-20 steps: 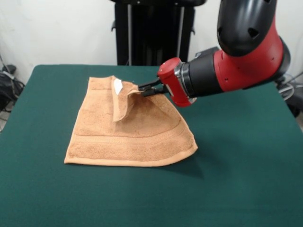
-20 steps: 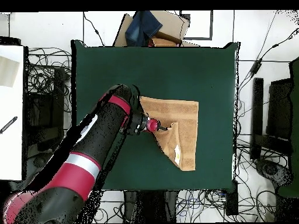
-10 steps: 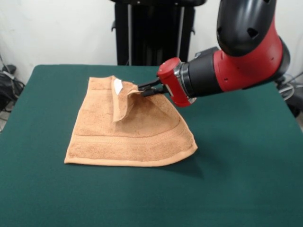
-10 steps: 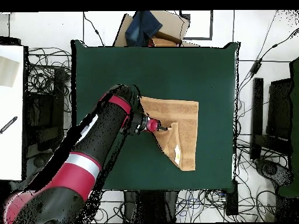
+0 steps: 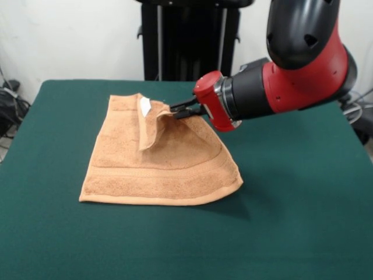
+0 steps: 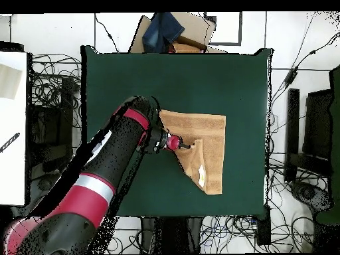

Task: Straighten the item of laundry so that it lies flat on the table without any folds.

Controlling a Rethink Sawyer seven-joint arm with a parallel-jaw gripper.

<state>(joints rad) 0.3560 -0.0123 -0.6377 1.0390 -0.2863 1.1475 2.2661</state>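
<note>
Tan terry towel (image 5: 157, 160) lies left of centre on green table (image 5: 291, 221), far right corner lifted, flap with white tag (image 5: 144, 105) folded over. My claw (image 5: 173, 111) pinches raised fold, arm (image 5: 280, 81) reaching in from right. Cardboard box with blue cloth (image 6: 174, 30) beyond table edge. Wide bare green near and right; cables (image 6: 292, 186) off table.

Almost nothing is different from a moment ago. The gripper (image 5: 173, 111) sits in the same spot, pinching the same raised fold of the towel (image 5: 157, 157). The towel has the same shape on the table (image 5: 291, 221), and its white tag (image 5: 144, 105) shows in the same place.
</note>
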